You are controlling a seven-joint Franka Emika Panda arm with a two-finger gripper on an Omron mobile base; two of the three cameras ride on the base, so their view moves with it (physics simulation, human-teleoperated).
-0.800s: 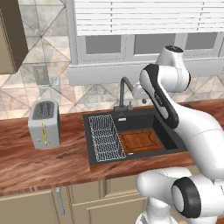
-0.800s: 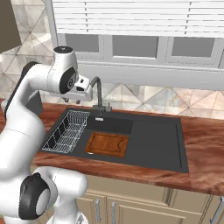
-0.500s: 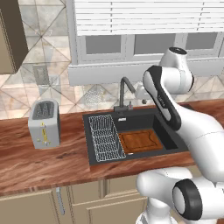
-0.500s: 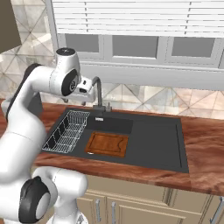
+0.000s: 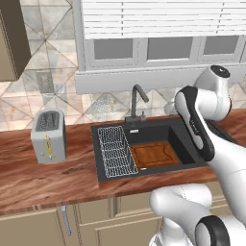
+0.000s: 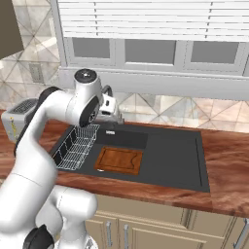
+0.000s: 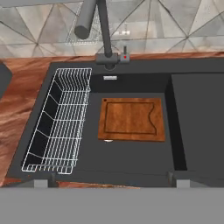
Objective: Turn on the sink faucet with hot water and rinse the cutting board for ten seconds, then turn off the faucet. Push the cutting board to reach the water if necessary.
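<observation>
sink (image 7: 197,118) basin unchanged, cutting board (image 7: 132,119) unmoved, gripper (image 7: 109,183) spread wide, arm lowered

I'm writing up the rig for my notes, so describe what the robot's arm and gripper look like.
The arm is built of smooth, rounded, glossy white segments with dark grey to black bands at the joints and a round dark cap on the top joint. No loose cables show. In the right base view a white blocky hand with dark details sits at the wrist. The gripper shows two small, square, grey finger tips.

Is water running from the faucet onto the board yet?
No, the sink faucet spout shows no stream, and the cutting board lies dry in the sink.
</observation>
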